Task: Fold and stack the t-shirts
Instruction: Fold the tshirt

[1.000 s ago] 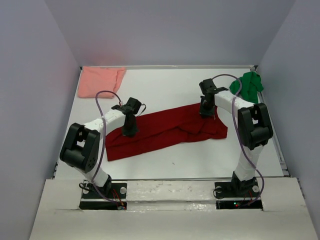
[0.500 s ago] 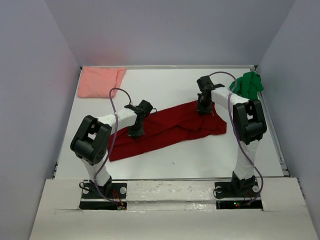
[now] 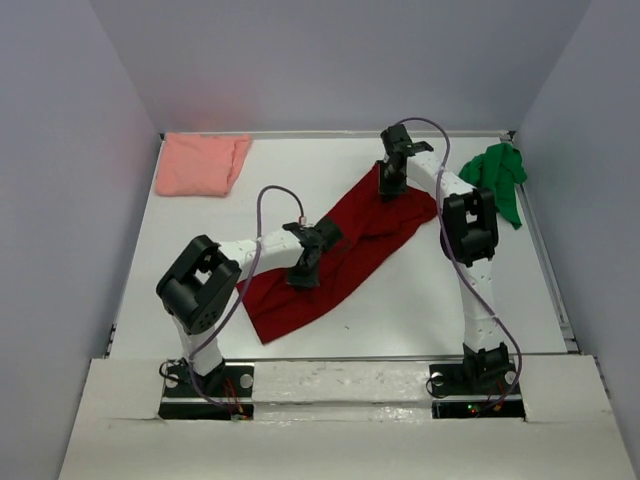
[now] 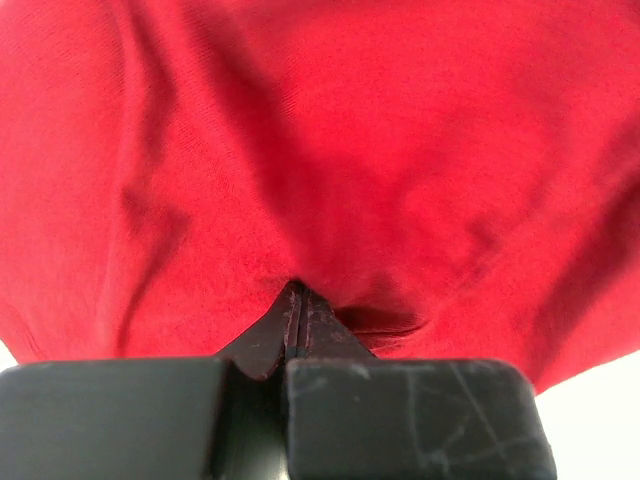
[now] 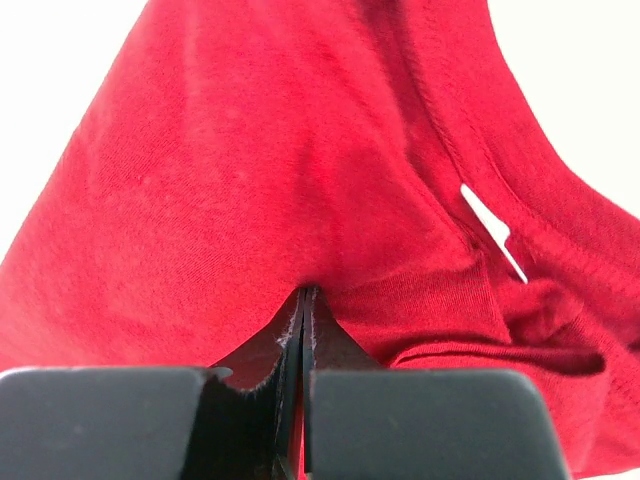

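Both arms (image 3: 262,243) reach fwd, pinching red t-shirt (image 3: 365,240).

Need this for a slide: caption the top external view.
Left pincer and right pincer grip the dark red t-shirt, spread diagonally on the table; pink t-shirt far left, green t-shirt far right.

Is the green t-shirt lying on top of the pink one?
No, the green t-shirt lies at the far right, and the pink t-shirt lies apart at the far left.
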Controlling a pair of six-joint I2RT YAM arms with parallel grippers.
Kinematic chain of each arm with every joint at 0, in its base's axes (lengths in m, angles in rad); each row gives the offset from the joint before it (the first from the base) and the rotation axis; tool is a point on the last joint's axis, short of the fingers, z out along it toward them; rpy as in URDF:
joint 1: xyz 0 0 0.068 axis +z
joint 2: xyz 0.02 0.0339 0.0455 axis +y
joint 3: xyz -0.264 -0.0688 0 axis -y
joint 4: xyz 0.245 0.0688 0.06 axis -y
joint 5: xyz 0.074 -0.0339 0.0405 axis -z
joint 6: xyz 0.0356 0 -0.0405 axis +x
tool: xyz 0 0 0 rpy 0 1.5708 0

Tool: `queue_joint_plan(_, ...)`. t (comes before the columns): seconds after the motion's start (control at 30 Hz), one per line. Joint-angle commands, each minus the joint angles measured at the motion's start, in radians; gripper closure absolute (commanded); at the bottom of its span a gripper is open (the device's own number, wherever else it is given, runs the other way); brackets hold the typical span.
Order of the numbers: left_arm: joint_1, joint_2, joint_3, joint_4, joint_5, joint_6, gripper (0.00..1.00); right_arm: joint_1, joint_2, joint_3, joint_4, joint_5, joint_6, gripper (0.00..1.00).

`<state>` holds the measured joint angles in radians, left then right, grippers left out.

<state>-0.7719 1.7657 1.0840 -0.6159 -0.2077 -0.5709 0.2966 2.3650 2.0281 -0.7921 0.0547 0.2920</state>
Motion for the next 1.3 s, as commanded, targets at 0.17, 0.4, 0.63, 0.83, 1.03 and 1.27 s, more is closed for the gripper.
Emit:
queue_joint_plan(0.17,-0.260,0.181,0.155,0.064,0.402,-0.150,1.00,0.007,0.220,0.323,-0.148,-0.147,-0.145,1.00)
queue_joint_plan(0.4,-0.391,0.316,0.408,0.047,0.452,-0.201,1.00,0.007,0.287,0.486,-0.188,-0.176,-0.227,1.00)
queue_joint_plan(0.63,-0.411,0.330,0.511,0.004,0.407,-0.216,1.00,0.007,0.223,0.440,-0.138,-0.182,-0.281,1.00)
queue_joint_plan(0.83,-0.403,0.301,0.560,-0.085,0.242,-0.221,1.00,0.007,0.116,0.359,-0.096,-0.188,-0.269,1.00)
queue_joint_plan(1.03,-0.403,0.233,0.550,-0.119,0.053,-0.256,1.00,0.007,-0.011,0.304,-0.090,-0.110,-0.269,1.00)
queue_joint_plan(1.27,-0.397,0.209,0.545,-0.199,-0.122,-0.261,1.00,0.007,-0.153,0.140,-0.096,0.008,-0.232,0.87)
